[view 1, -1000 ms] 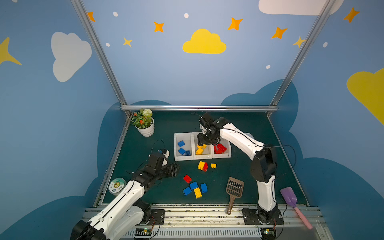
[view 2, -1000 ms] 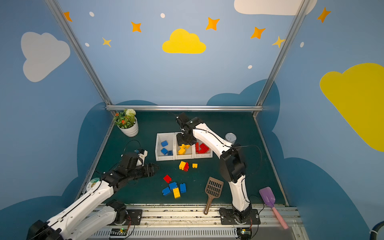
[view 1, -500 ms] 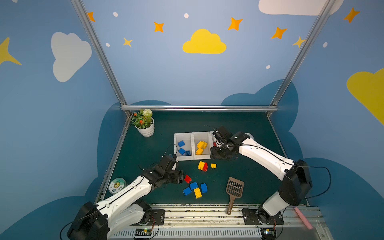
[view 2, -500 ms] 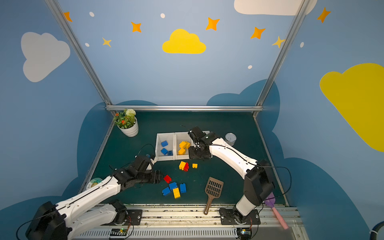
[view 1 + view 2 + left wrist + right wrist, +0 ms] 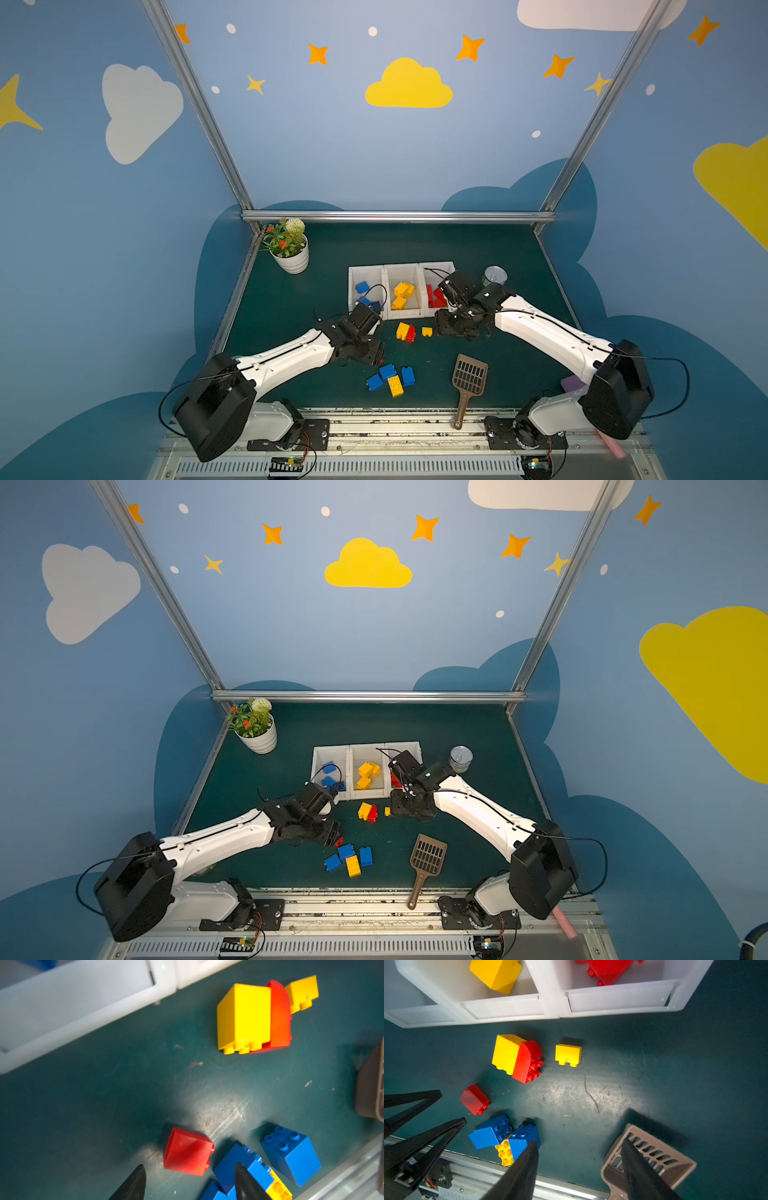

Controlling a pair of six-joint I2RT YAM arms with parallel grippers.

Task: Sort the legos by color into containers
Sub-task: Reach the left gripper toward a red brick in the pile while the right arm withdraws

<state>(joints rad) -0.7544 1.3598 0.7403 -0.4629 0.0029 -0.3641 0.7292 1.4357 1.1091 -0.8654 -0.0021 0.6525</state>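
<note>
Both arms had dropped from where they were a second back, the right one coming off the bins, and two fresh pickups were lined up.

Left gripper (image 5: 189,1167) was open and empty, tips just short of the lone red brick (image 5: 188,1152) lying on the mat beside the blue pile (image 5: 500,1134). I read it as mid-approach: go lower, pinch, then haul to the red bin (image 5: 618,999). Right gripper (image 5: 579,1141) hung open and empty too, near the small yellow brick (image 5: 568,1054), probably its target.

The tabletop (image 5: 415,249) was dark teal, the bins (image 5: 365,268) white, the scoop (image 5: 469,376) brown. A red brick (image 5: 188,1152), a yellow brick (image 5: 568,1054) and a blue brick (image 5: 291,1153) were plain-coloured. The wall (image 5: 374,158) was blue with orange stars.
</note>
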